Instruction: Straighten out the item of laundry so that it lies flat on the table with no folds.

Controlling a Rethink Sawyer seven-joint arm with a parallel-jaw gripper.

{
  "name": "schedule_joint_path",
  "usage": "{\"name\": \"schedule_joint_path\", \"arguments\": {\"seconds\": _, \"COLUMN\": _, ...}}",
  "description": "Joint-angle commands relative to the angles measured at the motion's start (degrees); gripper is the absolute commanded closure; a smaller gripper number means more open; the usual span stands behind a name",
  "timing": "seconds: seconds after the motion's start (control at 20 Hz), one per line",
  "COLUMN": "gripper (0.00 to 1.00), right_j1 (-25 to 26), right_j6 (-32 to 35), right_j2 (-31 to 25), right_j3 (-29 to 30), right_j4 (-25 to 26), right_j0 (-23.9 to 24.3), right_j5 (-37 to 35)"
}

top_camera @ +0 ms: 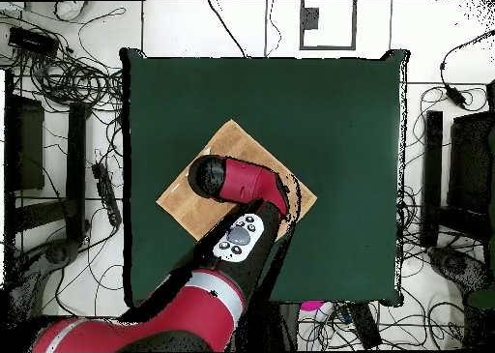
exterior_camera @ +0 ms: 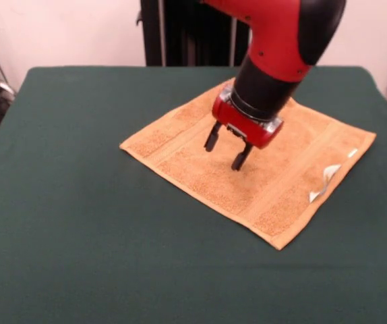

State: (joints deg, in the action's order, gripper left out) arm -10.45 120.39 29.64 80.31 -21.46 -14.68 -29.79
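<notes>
1. Here, nearest your front camera, the table [exterior_camera: 79, 256] lies bare green.
2. Farther back, the towel [exterior_camera: 200, 172] lies spread flat, white tag [exterior_camera: 323, 182] near one edge.
3. Above its middle, the gripper [exterior_camera: 226, 151] hangs, fingers spread, holding nothing.

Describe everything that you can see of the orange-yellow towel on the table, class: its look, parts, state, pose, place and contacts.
The towel is a small, roughly square piece of orange-yellow terry with woven border bands near two opposite edges. It lies spread out and flat on the dark green table, turned cornerwise like a diamond, with no fold showing. A small white tag curls up at its right edge in the front view. The open gripper stands above its middle; whether the fingertips touch the cloth cannot be told.
</notes>
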Motion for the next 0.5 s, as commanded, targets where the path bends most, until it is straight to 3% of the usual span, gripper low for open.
{"name": "schedule_joint_path", "arguments": {"seconds": 0.05, "gripper": 0.0, "right_j1": -3.26, "right_j6": 3.73, "right_j2": -7.6, "right_j3": 0.89, "right_j4": 0.94, "right_j0": 4.82, "right_j5": -13.32}}
{"name": "schedule_joint_path", "arguments": {"seconds": 0.5, "gripper": 0.0, "right_j1": -0.32, "right_j6": 5.06, "right_j2": -10.44, "right_j3": 0.89, "right_j4": 0.42, "right_j0": 5.12, "right_j5": -8.12}}
